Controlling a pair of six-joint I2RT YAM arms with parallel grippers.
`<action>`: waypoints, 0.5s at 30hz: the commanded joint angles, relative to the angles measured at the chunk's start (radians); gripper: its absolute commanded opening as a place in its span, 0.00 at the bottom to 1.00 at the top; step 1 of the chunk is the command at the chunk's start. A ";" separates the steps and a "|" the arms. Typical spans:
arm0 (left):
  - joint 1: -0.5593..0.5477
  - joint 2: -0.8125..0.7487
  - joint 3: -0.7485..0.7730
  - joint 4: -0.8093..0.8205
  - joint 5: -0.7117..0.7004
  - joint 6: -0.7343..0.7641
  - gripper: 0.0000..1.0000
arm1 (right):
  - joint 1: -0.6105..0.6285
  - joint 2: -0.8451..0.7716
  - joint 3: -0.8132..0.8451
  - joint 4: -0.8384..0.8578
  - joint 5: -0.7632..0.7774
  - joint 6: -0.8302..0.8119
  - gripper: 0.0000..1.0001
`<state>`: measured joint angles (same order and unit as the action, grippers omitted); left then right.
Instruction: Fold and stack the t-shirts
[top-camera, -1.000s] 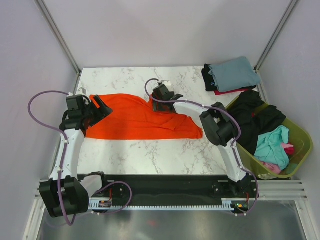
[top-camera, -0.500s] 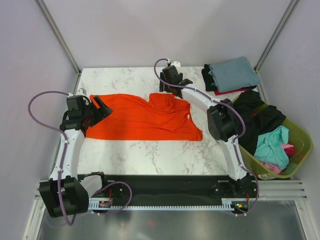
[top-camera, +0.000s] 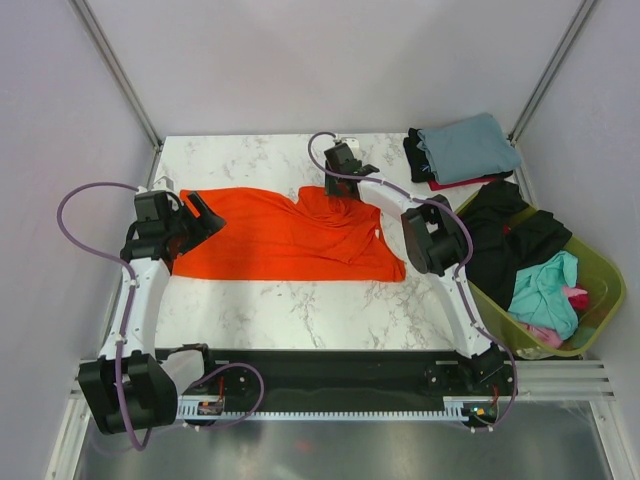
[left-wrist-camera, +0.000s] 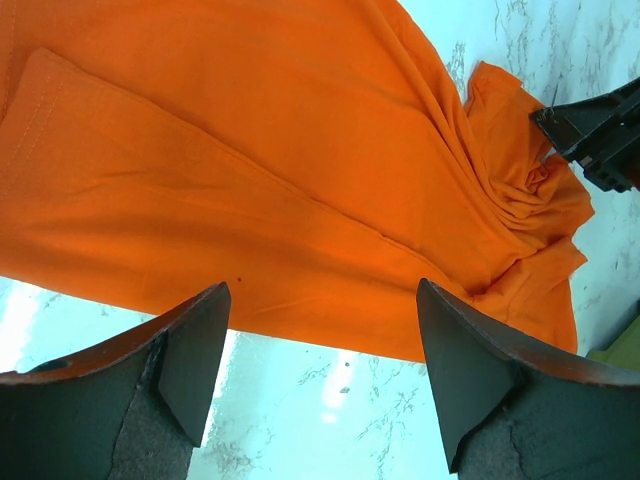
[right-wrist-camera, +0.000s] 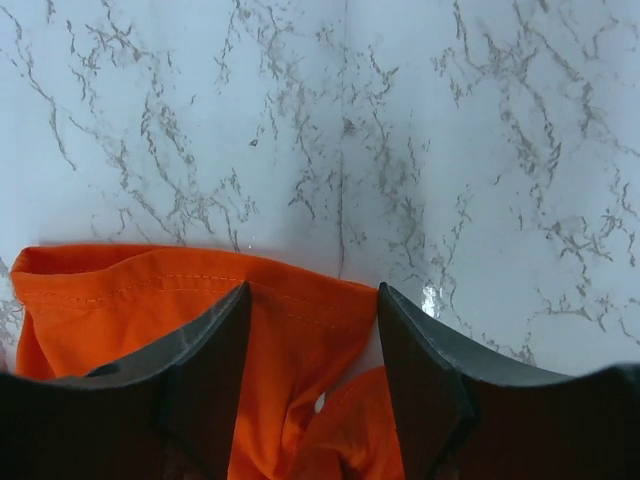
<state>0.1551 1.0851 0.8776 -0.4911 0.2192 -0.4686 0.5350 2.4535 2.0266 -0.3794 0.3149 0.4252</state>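
Observation:
A bright orange t-shirt (top-camera: 290, 240) lies spread across the middle of the marble table (top-camera: 250, 160), bunched at its far right edge. My right gripper (top-camera: 345, 188) is low over that bunched edge. In the right wrist view its fingers (right-wrist-camera: 313, 300) stand apart with the stitched hem (right-wrist-camera: 300, 310) loose between them. My left gripper (top-camera: 205, 213) is open and empty over the shirt's left end (left-wrist-camera: 322, 300), with the cloth (left-wrist-camera: 250, 180) below it. A folded grey-blue shirt (top-camera: 468, 145) tops a stack with black (top-camera: 414, 155) and red (top-camera: 452, 184) ones.
An olive-green basket (top-camera: 597, 268) at the right edge holds black (top-camera: 510, 235), teal (top-camera: 545, 290) and pink (top-camera: 573, 297) clothes. The folded stack sits at the far right corner. The right gripper shows in the left wrist view (left-wrist-camera: 598, 140).
My right gripper carried the shirt's bunched part toward the far edge, spreading the right half out, then dropped back slightly onto it. The left arm has not moved.

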 joint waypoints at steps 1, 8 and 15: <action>-0.002 0.001 -0.002 0.025 0.002 0.036 0.83 | 0.008 0.007 -0.008 0.007 -0.025 0.021 0.60; -0.002 0.006 -0.003 0.022 -0.021 0.041 0.83 | 0.016 0.036 -0.022 0.017 -0.042 0.038 0.16; -0.003 0.056 0.053 0.011 -0.058 0.051 0.86 | 0.008 0.073 0.127 0.161 -0.088 -0.112 0.00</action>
<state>0.1551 1.1118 0.8783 -0.4911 0.1993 -0.4629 0.5434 2.4832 2.0472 -0.3065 0.2573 0.4053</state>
